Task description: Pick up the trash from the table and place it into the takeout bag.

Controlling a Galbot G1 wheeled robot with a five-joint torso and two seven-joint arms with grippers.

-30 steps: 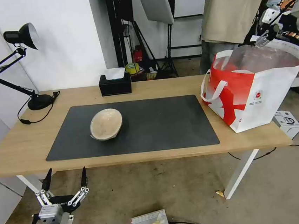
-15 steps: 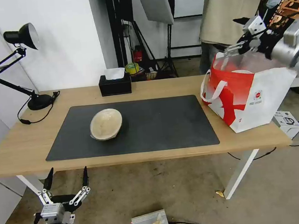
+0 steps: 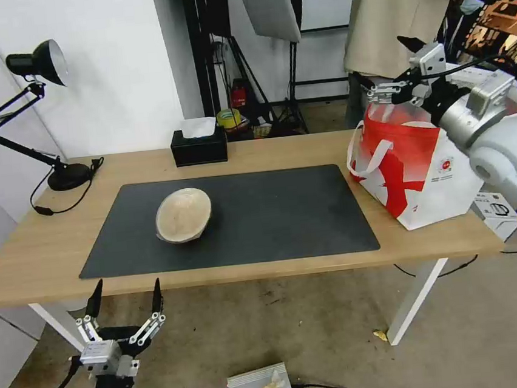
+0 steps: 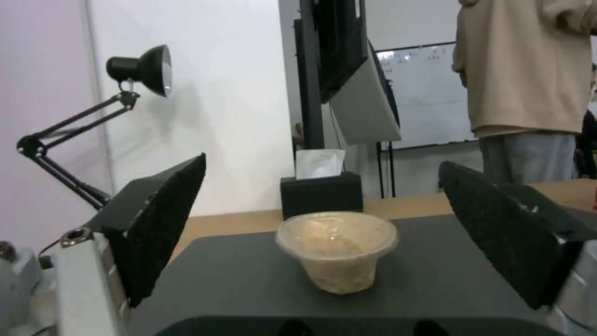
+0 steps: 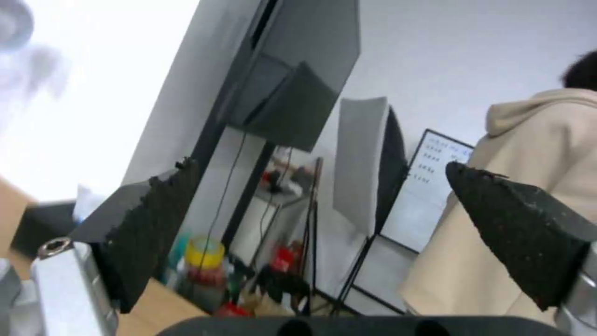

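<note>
Long light-wood bench with a big dark grey mat across the middle, concrete floor underneath, white wall behind. A black desk lamp stands at the far left corner, and a black tissue box sits along the far edge. The beige bowl is upright on the left part of the mat. The red-and-white takeout bag stands at the right end, mouth open; can't see what's inside. Right end effector hovers just above the bag's far rim, released and empty. Left end effector hovers in front of the near edge, above table height, spread wide, holding nothing.
</note>
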